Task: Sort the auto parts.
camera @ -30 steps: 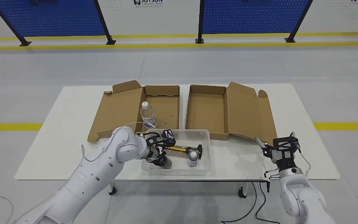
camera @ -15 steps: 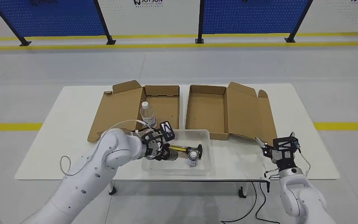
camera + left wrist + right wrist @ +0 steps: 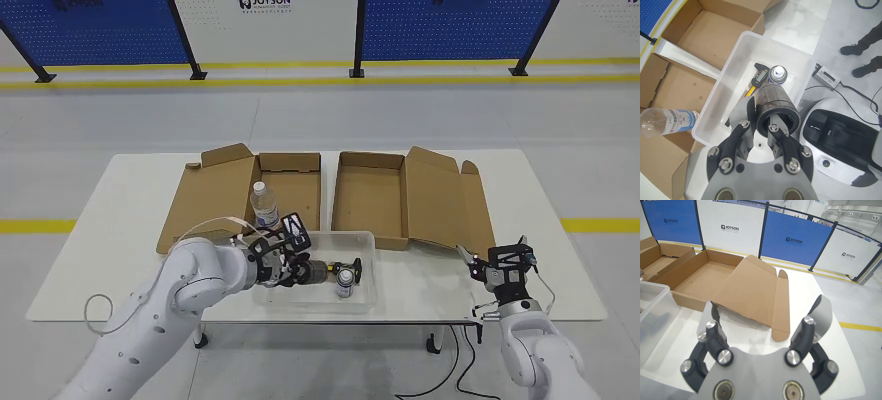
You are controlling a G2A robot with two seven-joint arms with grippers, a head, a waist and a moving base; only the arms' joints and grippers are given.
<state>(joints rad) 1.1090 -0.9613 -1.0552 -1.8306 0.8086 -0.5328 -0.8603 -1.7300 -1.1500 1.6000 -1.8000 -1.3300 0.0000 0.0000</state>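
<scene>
Bearing [image 3: 775, 100] held thru bore by L end effector [image 3: 763, 115] over bin [image 3: 772, 42]; keep level toward 12 o'clock boxes [image 3: 370, 200]. R end effector [image 3: 765, 304] wide.

A white table [image 3: 95, 250] stands before blue panels [image 3: 100, 30] and yellow floor lines [image 3: 25, 226].

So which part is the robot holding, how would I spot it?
On the white table, find the clear bin at the robot's edge. Above it, the left fingers pinch a hollow steel sleeve by its wall. Unlike the spray can and caliper below, it is a bare grey tube.
</scene>
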